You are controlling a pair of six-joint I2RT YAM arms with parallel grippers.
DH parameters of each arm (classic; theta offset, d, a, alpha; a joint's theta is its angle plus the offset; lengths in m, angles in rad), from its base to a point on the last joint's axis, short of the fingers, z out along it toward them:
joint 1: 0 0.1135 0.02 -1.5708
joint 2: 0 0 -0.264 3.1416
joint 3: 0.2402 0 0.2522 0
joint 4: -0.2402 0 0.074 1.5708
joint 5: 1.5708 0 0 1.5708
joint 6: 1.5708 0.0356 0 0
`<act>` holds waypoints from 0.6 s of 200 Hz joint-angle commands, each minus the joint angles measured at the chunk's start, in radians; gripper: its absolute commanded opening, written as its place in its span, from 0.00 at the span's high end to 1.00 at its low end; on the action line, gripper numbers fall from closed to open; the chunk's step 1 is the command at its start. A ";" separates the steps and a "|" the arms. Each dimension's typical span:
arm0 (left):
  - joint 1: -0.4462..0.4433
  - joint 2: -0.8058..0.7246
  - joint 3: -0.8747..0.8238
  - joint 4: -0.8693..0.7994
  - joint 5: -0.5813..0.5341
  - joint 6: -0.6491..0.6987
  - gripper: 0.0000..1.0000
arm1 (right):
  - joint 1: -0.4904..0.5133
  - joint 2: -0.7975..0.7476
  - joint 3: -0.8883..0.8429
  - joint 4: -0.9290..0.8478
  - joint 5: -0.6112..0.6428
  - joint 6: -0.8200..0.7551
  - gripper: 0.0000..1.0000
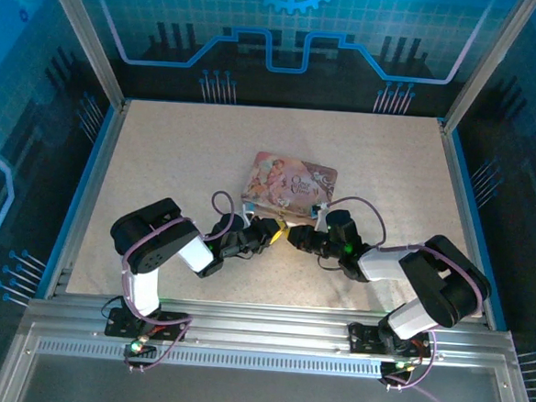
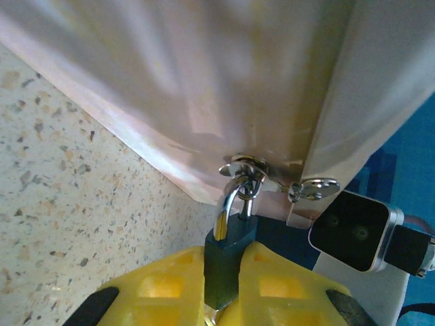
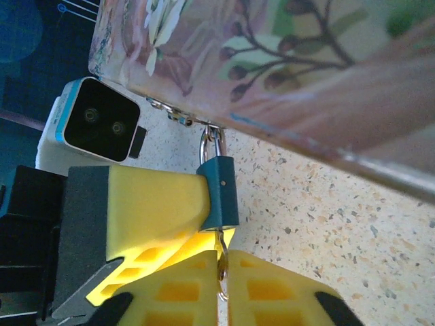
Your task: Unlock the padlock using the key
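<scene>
The padlock (image 3: 219, 193), small, stiff and slippery, hangs from the tin (image 1: 292, 182) near the table (image 1: 161, 157) middle; left gripper (image 2: 225, 265) pinches its flat body, right gripper (image 3: 223, 285) probably pinches the thin key (image 3: 221, 268)

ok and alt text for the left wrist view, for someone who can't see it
The left claw pinches a small dark-blue padlock by its body between yellow fingers. The padlock's silvery shackle is looped through the metal hasp on a pale tin above. Speckled table lies to the left.
</scene>
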 commanded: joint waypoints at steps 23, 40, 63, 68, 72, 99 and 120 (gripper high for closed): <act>0.002 -0.051 0.003 0.002 -0.017 0.018 0.99 | 0.009 -0.079 0.005 -0.082 -0.023 -0.051 0.71; 0.003 -0.093 -0.003 -0.041 -0.019 0.031 1.00 | 0.002 -0.129 -0.008 -0.133 -0.010 -0.082 0.64; 0.001 -0.163 0.004 -0.125 -0.010 0.041 1.00 | -0.007 -0.234 -0.002 -0.265 0.023 -0.171 0.55; 0.001 -0.180 0.006 -0.148 -0.009 0.041 1.00 | -0.007 -0.260 0.003 -0.302 0.034 -0.197 0.53; 0.001 -0.193 0.008 -0.166 -0.006 0.041 1.00 | -0.010 -0.284 0.007 -0.333 0.043 -0.218 0.51; 0.001 -0.282 0.010 -0.277 -0.012 0.044 1.00 | -0.023 -0.445 0.055 -0.519 0.090 -0.381 0.40; -0.002 -0.351 0.016 -0.374 -0.021 0.049 1.00 | -0.024 -0.558 0.079 -0.582 0.107 -0.523 0.32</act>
